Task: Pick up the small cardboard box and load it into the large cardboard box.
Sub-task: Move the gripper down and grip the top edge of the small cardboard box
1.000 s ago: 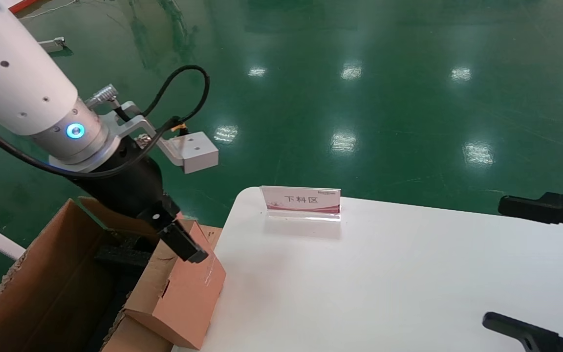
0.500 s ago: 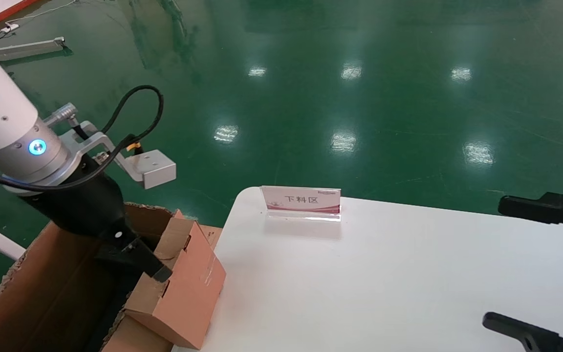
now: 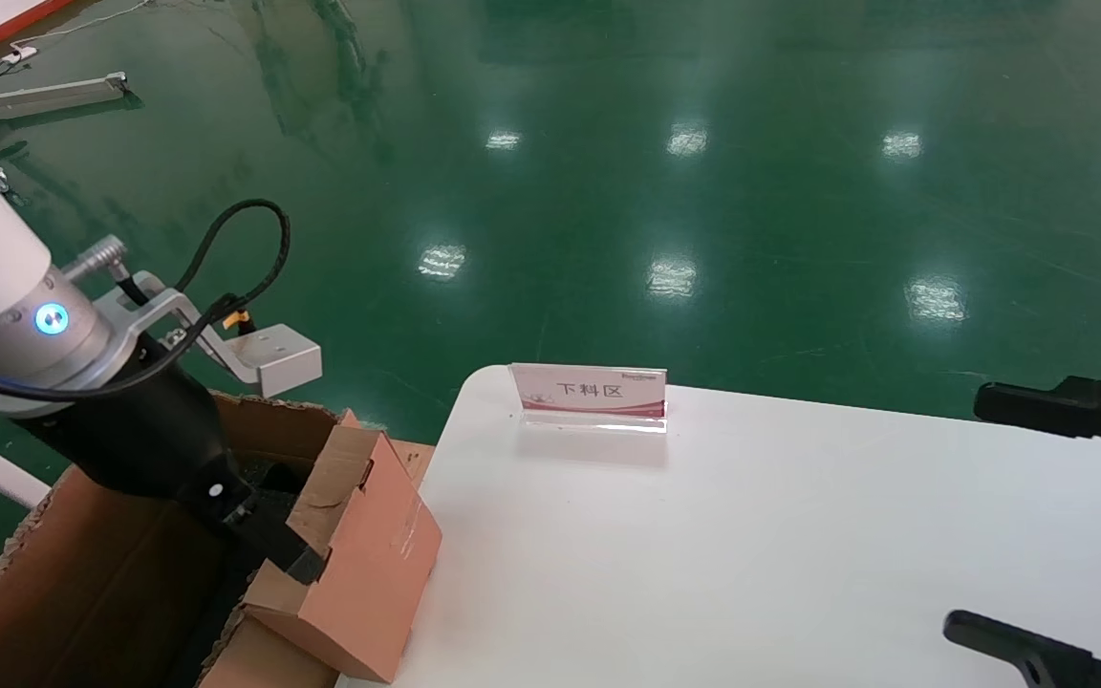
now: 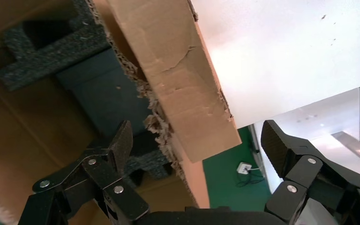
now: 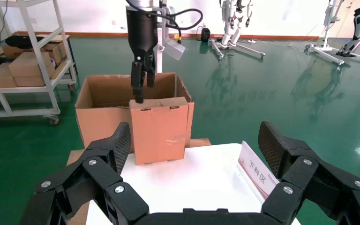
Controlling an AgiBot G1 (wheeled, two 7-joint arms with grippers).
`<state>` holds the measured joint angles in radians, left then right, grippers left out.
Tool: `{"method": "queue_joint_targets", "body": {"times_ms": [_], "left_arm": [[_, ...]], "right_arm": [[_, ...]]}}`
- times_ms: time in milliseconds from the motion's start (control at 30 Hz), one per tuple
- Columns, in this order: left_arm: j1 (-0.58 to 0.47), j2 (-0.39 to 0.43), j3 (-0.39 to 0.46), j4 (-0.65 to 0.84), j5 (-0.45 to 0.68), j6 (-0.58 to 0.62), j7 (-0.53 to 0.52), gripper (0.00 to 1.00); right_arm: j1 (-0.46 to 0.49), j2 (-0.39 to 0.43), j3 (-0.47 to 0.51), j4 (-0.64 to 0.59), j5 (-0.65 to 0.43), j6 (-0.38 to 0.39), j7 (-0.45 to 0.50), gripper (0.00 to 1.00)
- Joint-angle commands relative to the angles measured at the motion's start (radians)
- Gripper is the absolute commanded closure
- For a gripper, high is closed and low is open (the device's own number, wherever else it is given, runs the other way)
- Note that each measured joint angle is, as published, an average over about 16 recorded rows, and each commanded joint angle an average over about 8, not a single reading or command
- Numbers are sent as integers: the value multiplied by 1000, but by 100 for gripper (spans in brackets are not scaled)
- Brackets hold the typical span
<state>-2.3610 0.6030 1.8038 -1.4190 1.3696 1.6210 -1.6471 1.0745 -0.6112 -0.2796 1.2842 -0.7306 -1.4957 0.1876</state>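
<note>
Readable text: one item.

Item 1: small stand-up sign on the white table, near its far edge. White card with a red band along the bottom. Three dark Chinese characters across the middle read 下料区. A short line of small print sits in the top right corner of the card, too small to read. The same sign shows in the right wrist view, characters seen at an angle.

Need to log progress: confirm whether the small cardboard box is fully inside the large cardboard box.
No: the small cardboard box leans on the large cardboard box's rim, half over the table.
</note>
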Motion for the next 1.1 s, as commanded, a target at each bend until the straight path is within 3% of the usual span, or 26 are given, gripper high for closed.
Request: {"method": "queue_joint_targets", "body": {"times_ms": [33,1100], "left_arm": [[9,-10,5,-1,-5,-11,-4,0],[164,-27,23,41,57,-229,26,0]], "right_arm": [[0,0,0,0,0,0,0,0],[0,0,0,0,0,0,0,0]]}}
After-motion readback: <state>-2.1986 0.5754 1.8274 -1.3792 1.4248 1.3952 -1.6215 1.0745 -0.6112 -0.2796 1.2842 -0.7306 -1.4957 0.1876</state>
